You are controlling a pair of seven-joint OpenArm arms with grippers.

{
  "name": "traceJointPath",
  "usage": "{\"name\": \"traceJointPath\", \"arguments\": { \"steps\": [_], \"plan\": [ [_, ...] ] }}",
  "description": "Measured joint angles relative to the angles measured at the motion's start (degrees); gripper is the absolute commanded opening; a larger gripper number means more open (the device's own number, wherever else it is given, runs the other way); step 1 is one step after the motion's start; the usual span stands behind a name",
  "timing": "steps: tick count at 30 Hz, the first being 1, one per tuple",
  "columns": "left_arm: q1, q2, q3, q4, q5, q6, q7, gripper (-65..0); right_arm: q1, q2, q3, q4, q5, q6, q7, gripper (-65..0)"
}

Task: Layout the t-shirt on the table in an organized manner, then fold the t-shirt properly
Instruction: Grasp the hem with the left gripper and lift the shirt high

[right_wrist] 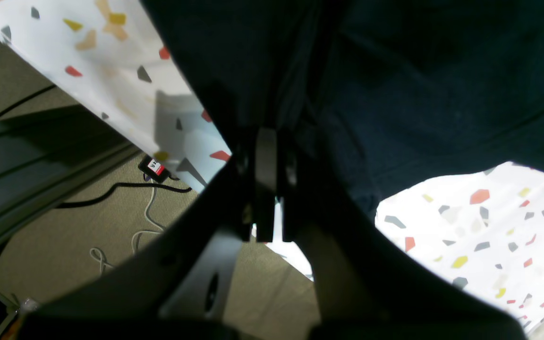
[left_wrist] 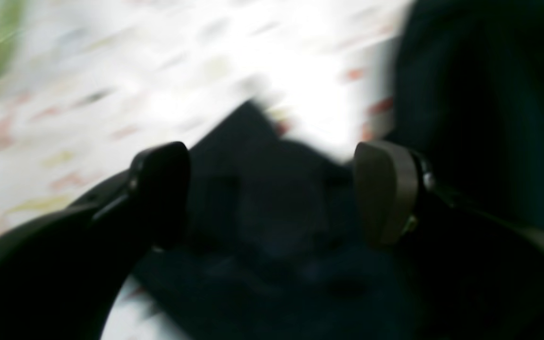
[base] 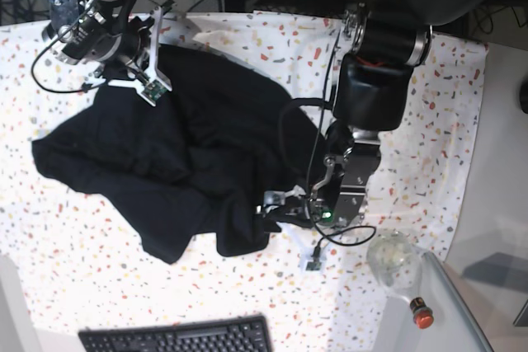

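Observation:
The black t-shirt (base: 190, 146) lies crumpled across the middle of the speckled table (base: 82, 269). At the shirt's upper left edge my right gripper (base: 157, 55) is shut on the cloth. Its wrist view shows the fingertips (right_wrist: 266, 134) pressed together, with the t-shirt (right_wrist: 418, 85) bunched against them above the table (right_wrist: 489, 226). My left gripper (base: 276, 205) is at the shirt's lower right edge. In the blurred left wrist view that gripper (left_wrist: 272, 189) stands open, its fingers (left_wrist: 385, 189) wide apart over a fold of the t-shirt (left_wrist: 262, 222) on the table (left_wrist: 88, 94).
A black keyboard (base: 177, 337) sits at the bottom edge. At the lower right is a clear bottle with an orange-red cap (base: 421, 312), by the grey side surface (base: 495, 204). Cables (right_wrist: 125, 189) lie on the floor past the table edge.

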Motion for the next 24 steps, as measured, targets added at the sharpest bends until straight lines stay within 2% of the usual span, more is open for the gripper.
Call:
{"name": "traceJointPath", "arguments": {
  "steps": [6, 7, 9, 10, 14, 15, 16, 20, 21, 24],
  "plan": [
    [-3.6, 1.6, -5.9, -9.5, 0.5, 0.8, -0.7, -14.0, 0.0, -0.1, -0.2, 0.0, 0.0, 0.0, -0.1, -65.0],
    [-3.8, 1.7, -6.8, -10.1, 0.6, 1.4, -0.8, -14.0, 0.0, -0.1, -0.2, 0.0, 0.0, 0.0, -0.1, -65.0],
    [-3.8, 2.2, -7.3, -10.3, 0.6, 5.7, -0.8, -14.0, 0.0, -0.1, -0.2, 0.0, 0.0, 0.0, -0.1, -65.0],
    [-3.7, 2.3, -7.3, -10.3, 0.5, 6.9, -0.8, -14.0, 0.0, -0.1, -0.2, 0.0, 0.0, 0.0, -0.1, -65.0],
    [-3.8, 2.2, -7.3, -10.6, 0.3, 7.7, -4.0, -15.3, 0.0, -0.1, -0.2, 0.0, 0.0, 0.0, 0.0, -65.0],
    [-3.7, 2.1, -7.3, -10.6, 0.2, 7.7, -4.0, -19.1, 0.0, -0.1, -0.2, 0.0, 0.0, 0.0, 0.0, -65.0],
    [-3.7, 2.1, -7.3, -10.6, 0.2, 7.7, -4.0, -25.8, 0.0, -0.1, -0.2, 0.0, 0.0, 0.0, 0.0, -65.0],
    [-3.6, 2.3, -7.3, -10.6, 0.2, 7.7, -3.9, -60.7, 0.0, -0.1, -0.2, 0.0, 0.0, 0.0, 0.0, -65.0],
    [-3.6, 2.3, -7.3, -10.6, 0.2, 7.7, -4.0, -65.0, 0.0, -0.1, -0.2, -0.2, 0.0, 0.0, 0.0, -65.0],
    [-3.6, 2.3, -7.3, -10.6, 0.2, 7.7, -4.0, -65.0, 0.2, -0.1, -0.2, -1.9, 0.0, 0.0, 0.4, -65.0]
  ]
}}
